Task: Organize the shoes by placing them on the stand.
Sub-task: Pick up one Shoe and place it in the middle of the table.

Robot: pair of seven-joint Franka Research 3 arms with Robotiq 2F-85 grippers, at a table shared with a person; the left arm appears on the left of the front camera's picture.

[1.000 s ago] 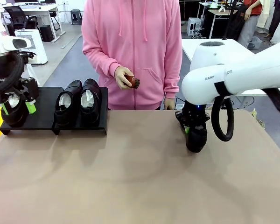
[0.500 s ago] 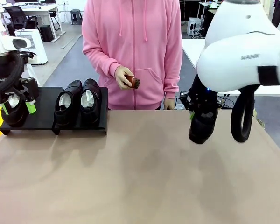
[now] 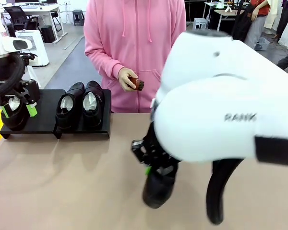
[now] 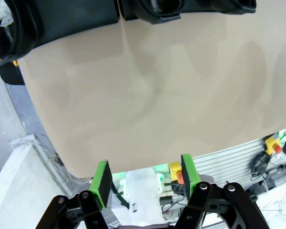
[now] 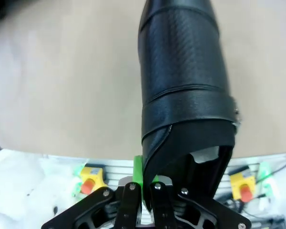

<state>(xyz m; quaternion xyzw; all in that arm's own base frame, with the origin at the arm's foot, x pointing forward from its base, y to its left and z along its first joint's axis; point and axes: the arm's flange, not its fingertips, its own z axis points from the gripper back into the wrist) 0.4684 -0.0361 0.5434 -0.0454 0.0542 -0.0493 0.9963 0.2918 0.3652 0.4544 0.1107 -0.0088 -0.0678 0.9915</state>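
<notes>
The right gripper [image 3: 156,168], pinched shut on the collar of a black dress shoe [image 3: 158,189], carries it toe-down toward the stand [image 3: 48,125] at far left, while the left gripper [image 3: 18,111] hangs open and empty, clear of the placed shoes.

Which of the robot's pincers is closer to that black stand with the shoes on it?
The left pincer. It hangs empty, short of the stand's left end. The right pincer is mid-table, off to the stand's right, carrying another shoe.

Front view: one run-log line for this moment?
right gripper: shut on shoe, over table | left gripper: open near stand | stand: three shoes
</notes>
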